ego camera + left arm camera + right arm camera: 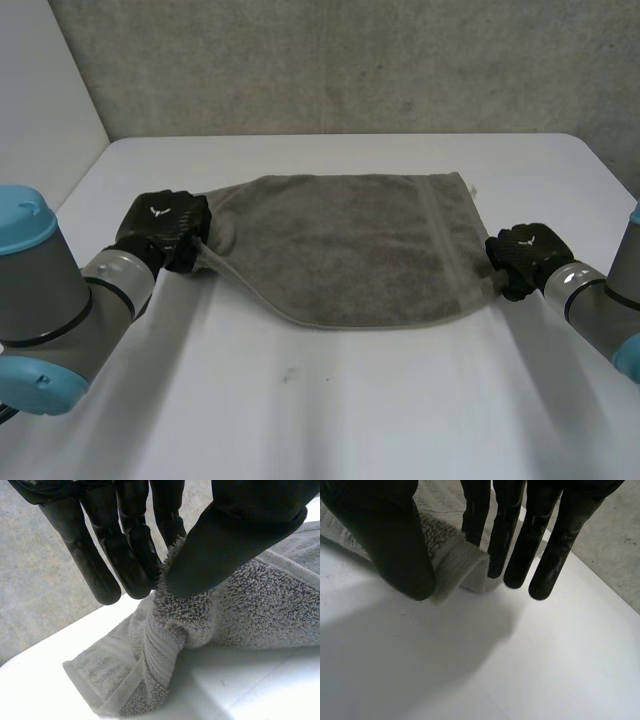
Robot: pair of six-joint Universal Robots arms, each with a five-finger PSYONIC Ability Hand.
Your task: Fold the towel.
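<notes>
White-marked left hand [165, 228] and right hand [525, 258] each pinch a grey towel [350, 250] corner.

A robotics lab by its look: robot arms [45, 300] at a bare white table [350, 420], against a rough concrete wall [350, 60].

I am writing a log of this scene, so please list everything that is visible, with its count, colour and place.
towel: one, grey, lying on the table between the two hands, partly lifted at its ends
table: one, white, under the towel
wall: one, grey, behind the table
left arm, right arm: two, grey with light-blue caps, at the near sides of the table
left hand: one, black, pinching the towel's left edge
right hand: one, black, pinching the towel's right edge
</notes>
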